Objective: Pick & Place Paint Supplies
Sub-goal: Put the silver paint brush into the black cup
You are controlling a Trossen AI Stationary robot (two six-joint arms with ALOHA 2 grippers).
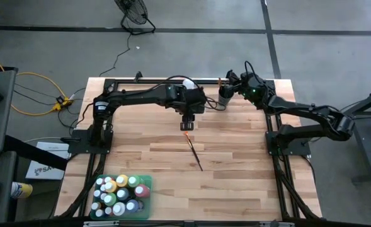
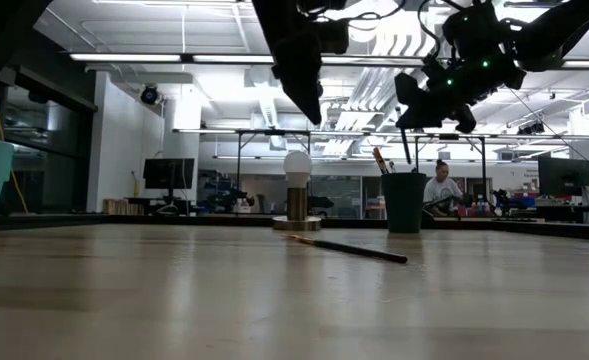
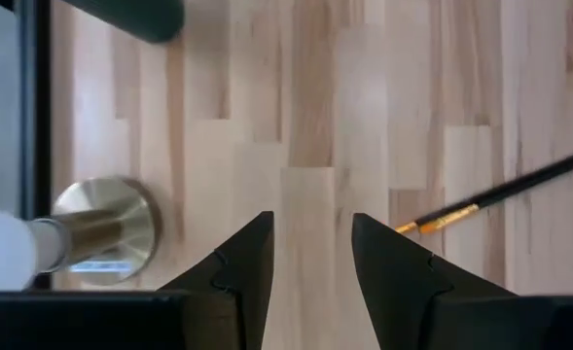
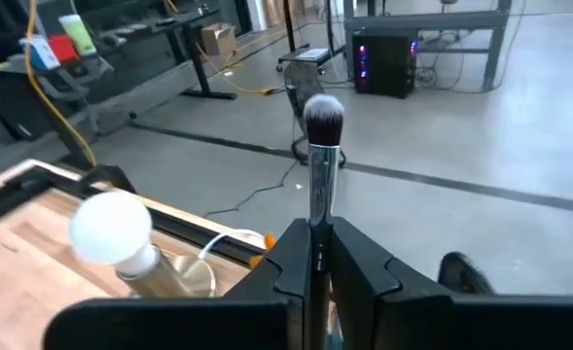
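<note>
A thin dark brush with an orange band (image 1: 193, 152) lies flat on the wood near the table's middle, and shows in the low view as brush (image 2: 349, 248). My left gripper (image 3: 310, 222) hovers open over bare wood just beyond the brush's far end (image 3: 490, 197), touching nothing. My right gripper (image 4: 319, 228) is at the far edge above the dark green cup (image 2: 404, 202), shut on a second brush (image 4: 322, 146) with a silver ferrule and dark bristles. Another brush (image 2: 379, 160) stands in the cup. Paint bottles (image 1: 121, 194) stand in a green tray. My right gripper pinches the second brush between its two fingers just below the silver ferrule (image 4: 320, 199). The fingers lie roughly level and across the brush. The brush stands upright with its bristles (image 4: 323, 119) above the fingers, and its thin handle (image 2: 406, 150) hangs down toward the cup's mouth.
A white ball on a brass base (image 1: 188, 83) stands at the far edge, between the two grippers and close to the left one (image 3: 106, 228). The green tray (image 1: 148, 180) sits at the near left corner. Bare wood lies around the lying brush and toward the right.
</note>
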